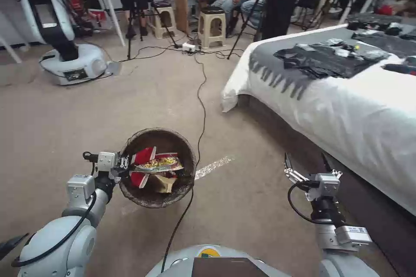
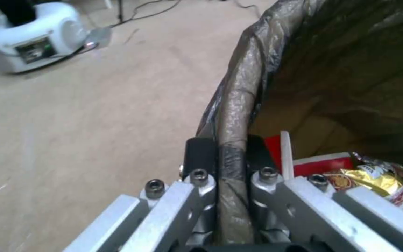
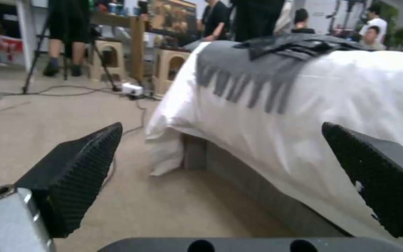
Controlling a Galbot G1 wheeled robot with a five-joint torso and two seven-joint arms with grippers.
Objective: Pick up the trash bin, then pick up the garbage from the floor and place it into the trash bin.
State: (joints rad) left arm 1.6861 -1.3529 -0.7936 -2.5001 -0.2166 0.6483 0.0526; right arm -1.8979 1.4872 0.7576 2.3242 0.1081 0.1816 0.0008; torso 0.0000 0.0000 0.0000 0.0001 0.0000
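The trash bin (image 1: 171, 138), round and lined with a dark bag, hangs above the floor at lower left. My left gripper (image 1: 125, 165) is shut on its rim (image 2: 236, 115), one finger outside and one inside the bag-covered edge. Inside lies garbage: red-and-white packets (image 1: 143, 161), a foil snack wrapper (image 1: 159, 164) and a brown paper piece (image 1: 162, 181); the packets (image 2: 320, 164) and foil wrapper (image 2: 374, 180) also show in the left wrist view. My right gripper (image 1: 307, 165) is open and empty, low beside the bed, with its black pads (image 3: 78, 168) spread wide.
A bed (image 1: 346, 108) with a white cover, grey blanket and black plastic sheets (image 1: 329, 58) fills the right. A black cable (image 1: 201, 99) runs across the carpet past the bin. Another robot's base (image 1: 76, 62), stools (image 1: 212, 26), tripods and people stand at the back.
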